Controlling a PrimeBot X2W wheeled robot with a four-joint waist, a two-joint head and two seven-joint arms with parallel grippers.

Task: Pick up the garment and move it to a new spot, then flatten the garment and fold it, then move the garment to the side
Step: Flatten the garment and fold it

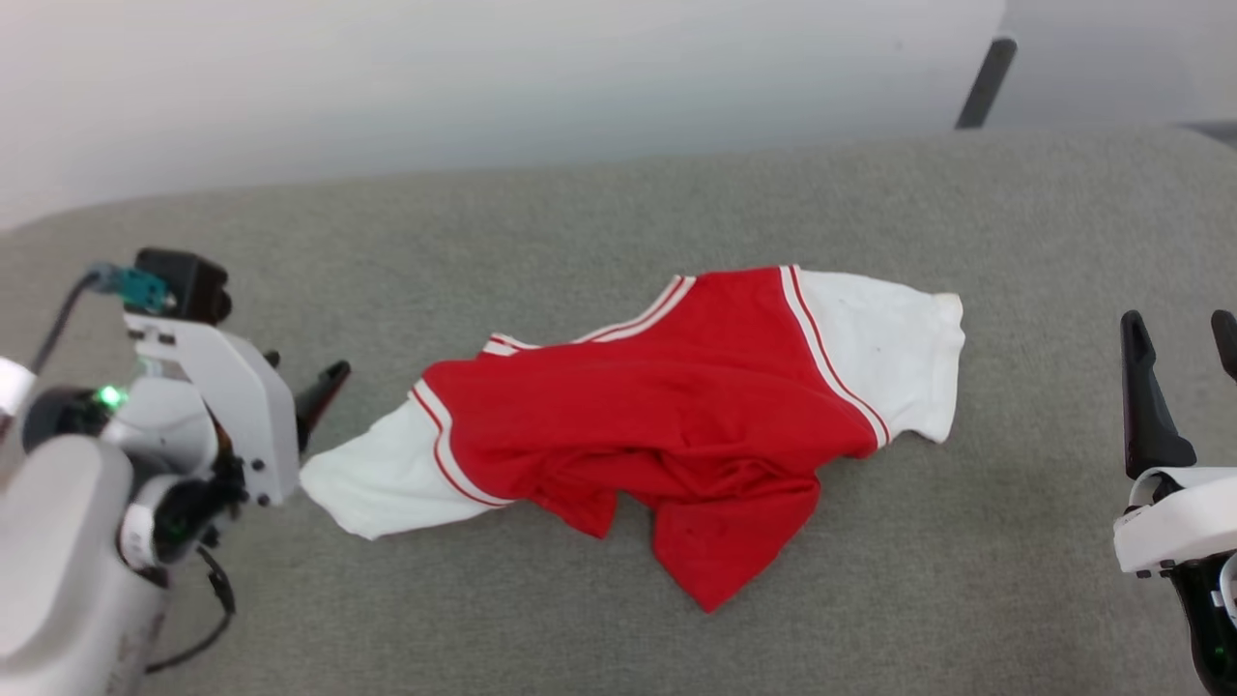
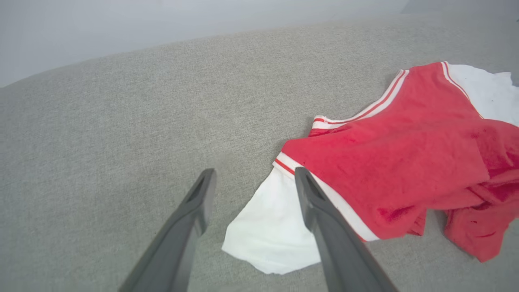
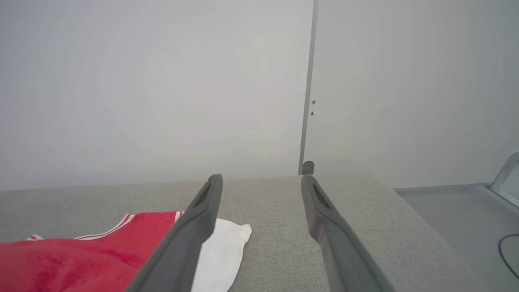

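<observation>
The garment (image 1: 676, 406) lies crumpled on the grey cloth surface (image 1: 580, 213), a red jersey with white sleeves out to each side and striped trim. Its lower red part is bunched and folded toward me. My left gripper (image 1: 302, 372) stands open just left of the near white sleeve (image 1: 377, 483), holding nothing. In the left wrist view the left gripper (image 2: 254, 172) hangs over the edge of that sleeve (image 2: 267, 235), with the garment's red body (image 2: 405, 154) to its right. My right gripper (image 1: 1179, 333) is open and well clear to the right of the garment (image 3: 101, 251), fingers spread (image 3: 261, 180).
A pale wall rises behind the surface. A dark slanted pole (image 1: 986, 82) stands at the far right back. The surface's right edge drops to a grey floor with a cable (image 3: 509, 251). Bare grey cloth lies all around the garment.
</observation>
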